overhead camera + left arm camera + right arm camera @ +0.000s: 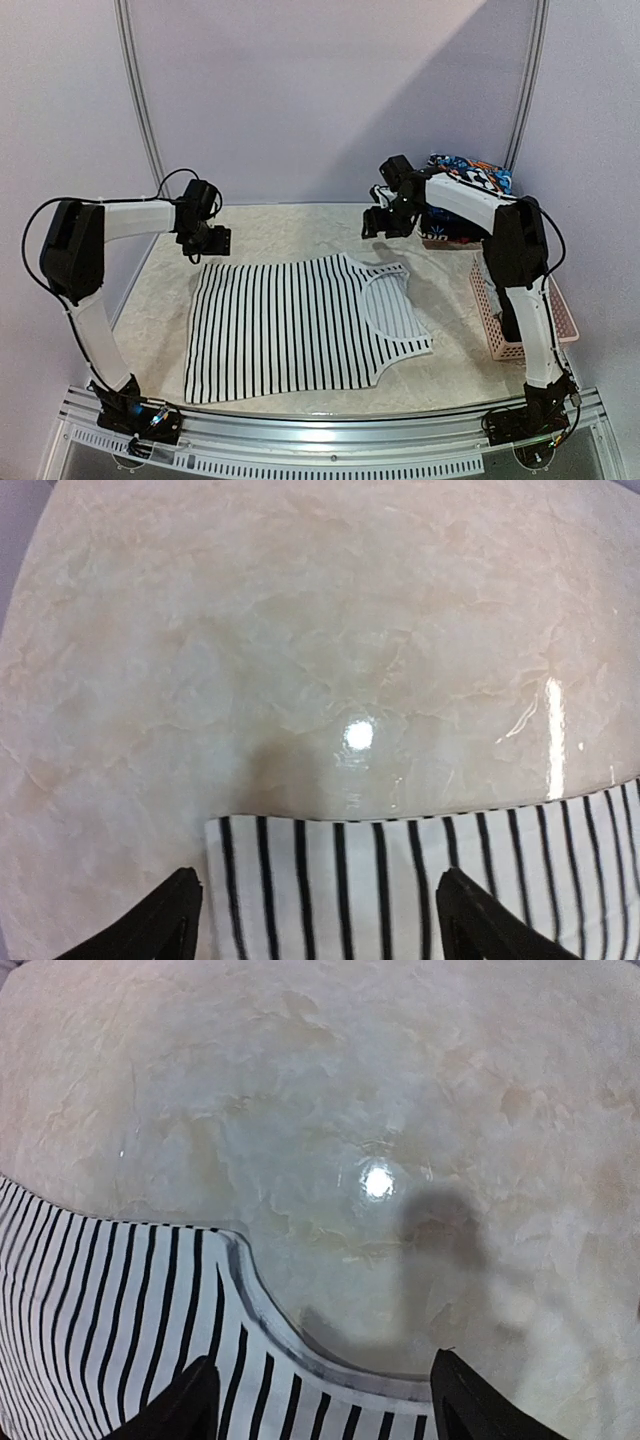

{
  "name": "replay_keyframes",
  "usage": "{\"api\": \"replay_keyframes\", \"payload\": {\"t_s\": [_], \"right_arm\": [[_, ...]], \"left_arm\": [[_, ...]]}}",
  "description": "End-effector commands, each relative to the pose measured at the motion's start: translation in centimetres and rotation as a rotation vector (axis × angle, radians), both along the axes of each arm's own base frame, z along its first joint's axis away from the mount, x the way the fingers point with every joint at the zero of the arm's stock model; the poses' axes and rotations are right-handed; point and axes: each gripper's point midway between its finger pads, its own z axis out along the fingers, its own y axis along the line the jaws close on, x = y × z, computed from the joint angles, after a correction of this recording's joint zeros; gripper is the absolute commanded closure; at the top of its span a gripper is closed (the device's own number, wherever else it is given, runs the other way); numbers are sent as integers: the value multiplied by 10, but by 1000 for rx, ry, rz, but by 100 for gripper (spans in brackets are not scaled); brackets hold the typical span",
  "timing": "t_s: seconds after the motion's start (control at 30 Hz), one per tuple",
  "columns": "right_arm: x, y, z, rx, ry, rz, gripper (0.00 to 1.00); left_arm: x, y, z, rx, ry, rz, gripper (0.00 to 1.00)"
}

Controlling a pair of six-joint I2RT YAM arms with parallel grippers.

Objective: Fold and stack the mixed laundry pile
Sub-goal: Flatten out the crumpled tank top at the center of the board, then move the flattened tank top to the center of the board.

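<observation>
- Top view: striped top [290, 325] lies spread flat on the table [300, 222], mid-table, hem to the left, neck and straps to the right.
- Right strap area is slightly rumpled, one edge lifted just off the surface.
- Left gripper [210, 243] hovers over the top's far-left corner. The arm reaches in from the left.
- Right gripper [380, 224] hovers just beyond the top's far-right shoulder. The arm arches over a pink basket [505, 340] at the right edge.
- Clothes heap [470, 174], blue-patterned with dark pieces, sits at the basket's far end, partly hidden behind the right arm.
- Left wrist view: both black fingertips [150, 925] show at the bottom edge, spread wide, nothing pinched between them. The jaws stand apart.
- The top's far side edge runs straight across below the fingers, its corner by the left fingertip. Bare marble lies beyond, with a light glare.
- Right wrist view: fingertips [175, 1405] are also set wide, with nothing clasped.
- The curved clear-edged neckline or armhole sweeps between them. Stripes fill the lower left and bare table the rest, with the gripper's shadow on the marble.
</observation>
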Motion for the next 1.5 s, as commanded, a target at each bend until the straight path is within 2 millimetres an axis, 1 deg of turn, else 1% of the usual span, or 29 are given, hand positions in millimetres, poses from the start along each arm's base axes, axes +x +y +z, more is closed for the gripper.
{"api": "replay_keyframes", "payload": {"t_s": [0.0,0.03,0.1,0.13,0.17,0.23,0.3,0.33,0.37,0.4,0.47,0.53,0.63,0.73,0.8,0.87,0.93,0.97,1.03,1.07,1.1,1.3,1.43,1.47], "right_arm": [[6,3,70,34,-119,-16,22],[7,-3,74,13,-135,-28,21],[5,-12,69,-24,-141,-37,20],[2,-14,70,-30,-149,-38,20],[-1,-17,64,-41,-143,-37,20],[-8,-22,53,-49,-136,-36,21],[-18,-25,53,-39,-144,-32,22],[-23,-25,48,-30,-140,-25,23],[-29,-23,50,-16,-143,-13,24],[-36,-19,46,-9,-138,5,25],[-50,-5,47,9,-138,57,25],[-67,15,49,24,-145,139,25],[-94,52,46,72,-126,281,25],[-107,76,35,142,-90,367,25],[-111,88,31,194,-65,405,26],[-111,96,21,218,-33,421,27],[-111,102,11,231,-9,432,28],[-110,104,3,237,7,433,28],[-111,109,-4,254,26,443,28],[-111,111,-13,254,44,445,28],[-111,112,-16,256,52,446,28],[-108,109,-48,239,107,439,29],[-103,102,-63,246,138,422,30],[-102,100,-66,246,146,417,30]], "left_arm": [[22,-23,40,-78,-136,-69,11],[20,-21,41,-71,-140,-62,10],[11,-20,44,-47,-145,-55,8],[7,-20,46,-38,-151,-54,8],[1,-21,48,-31,-156,-53,8],[-10,-26,49,-28,-162,-63,8],[-24,-35,48,-33,-165,-78,9],[-31,-40,45,-35,-165,-89,9],[-38,-44,44,-38,-168,-99,9],[-45,-48,40,-41,-164,-112,9],[-58,-53,33,-55,-162,-127,10],[-69,-58,26,-92,-157,-138,11],[-83,-59,18,-123,-151,-140,14],[-93,-59,9,-143,-143,-140,16],[-98,-60,1,-160,-136,-144,17],[-100,-63,-4,-182,-132,-150,19],[-103,-66,-11,-195,-126,-158,20],[-103,-67,-14,-198,-123,-161,20],[-105,-68,-20,-200,-112,-164,21],[-105,-68,-24,-201,-106,-164,21],[-105,-69,-27,-200,-98,-165,21],[-107,-75,-43,-217,-63,-184,22],[-107,-76,-52,-213,-38,-189,23],[-104,-79,-50,-220,-52,-192,23]]}}
